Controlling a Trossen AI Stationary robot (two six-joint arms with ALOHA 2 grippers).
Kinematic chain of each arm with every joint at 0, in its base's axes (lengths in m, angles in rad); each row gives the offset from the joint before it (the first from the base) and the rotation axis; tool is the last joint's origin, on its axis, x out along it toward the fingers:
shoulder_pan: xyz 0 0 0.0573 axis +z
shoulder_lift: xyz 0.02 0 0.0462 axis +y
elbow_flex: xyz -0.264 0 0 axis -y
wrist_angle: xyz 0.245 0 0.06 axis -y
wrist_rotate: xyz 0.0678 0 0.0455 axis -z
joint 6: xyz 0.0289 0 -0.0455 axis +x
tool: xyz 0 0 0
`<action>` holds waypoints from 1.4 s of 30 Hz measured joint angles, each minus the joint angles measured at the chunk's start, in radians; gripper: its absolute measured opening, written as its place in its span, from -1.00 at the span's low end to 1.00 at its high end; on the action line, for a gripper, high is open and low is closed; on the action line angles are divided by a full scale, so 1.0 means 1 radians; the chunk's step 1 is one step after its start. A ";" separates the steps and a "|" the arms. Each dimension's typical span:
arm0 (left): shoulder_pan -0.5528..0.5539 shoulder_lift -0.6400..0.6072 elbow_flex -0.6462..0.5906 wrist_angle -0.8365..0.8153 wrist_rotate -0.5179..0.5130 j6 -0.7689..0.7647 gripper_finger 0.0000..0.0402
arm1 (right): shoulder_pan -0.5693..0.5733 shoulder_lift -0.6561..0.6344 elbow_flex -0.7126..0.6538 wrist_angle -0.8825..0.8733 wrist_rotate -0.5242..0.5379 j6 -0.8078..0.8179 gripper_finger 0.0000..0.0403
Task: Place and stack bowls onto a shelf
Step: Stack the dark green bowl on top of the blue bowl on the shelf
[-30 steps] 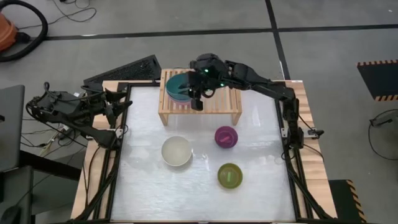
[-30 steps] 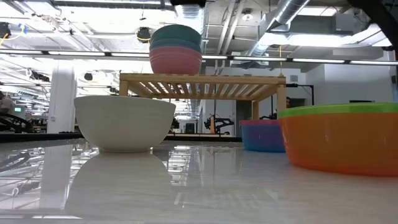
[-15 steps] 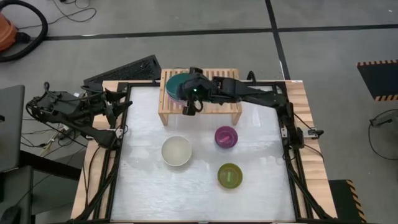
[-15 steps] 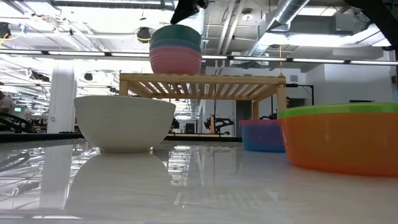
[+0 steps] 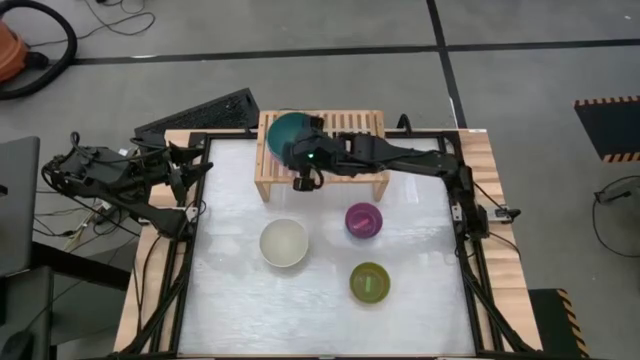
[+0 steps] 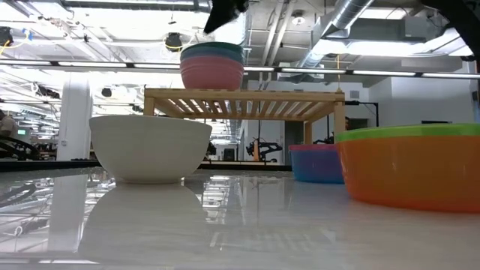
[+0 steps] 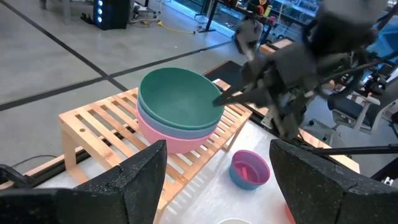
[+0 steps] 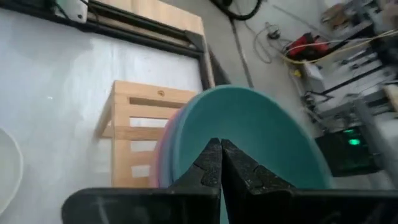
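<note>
While the teal bowl (image 5: 288, 133) is now nested lower on the pink bowl (image 6: 212, 75) on the shelf (image 5: 350, 170), the right end effector (image 5: 304, 181) has been closed empty beside it, so release is judged done; left end effector (image 5: 190, 170) is parked open off the tabletop (image 5: 420, 290).

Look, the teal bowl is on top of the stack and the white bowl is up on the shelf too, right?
Not quite. The teal bowl does top the stack on the shelf, but the white bowl sits on the table, in front of the shelf. The high view shows it.
</note>
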 joint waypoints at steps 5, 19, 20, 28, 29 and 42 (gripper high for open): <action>0.000 0.000 0.000 0.000 0.000 0.002 0.34 | -0.025 -0.064 0.022 0.013 0.122 -0.069 -0.83; 0.000 0.000 0.000 0.000 -0.021 0.012 0.34 | -0.251 -0.298 -0.368 0.314 -0.458 0.087 -0.91; 0.000 0.000 0.000 0.000 -0.030 0.013 0.34 | -0.256 -0.319 -0.428 0.376 -0.458 0.092 -0.91; 0.000 0.000 0.000 0.000 -0.072 0.012 0.34 | -0.263 -0.339 -0.657 0.651 -0.467 0.123 -0.91; 0.000 0.000 0.000 0.000 -0.070 0.012 0.34 | -0.262 -0.337 -0.673 0.655 -0.467 0.123 -0.91; 0.000 0.000 0.000 0.000 -0.061 0.012 0.34 | -0.280 -0.313 -0.686 0.689 -0.469 0.139 -0.91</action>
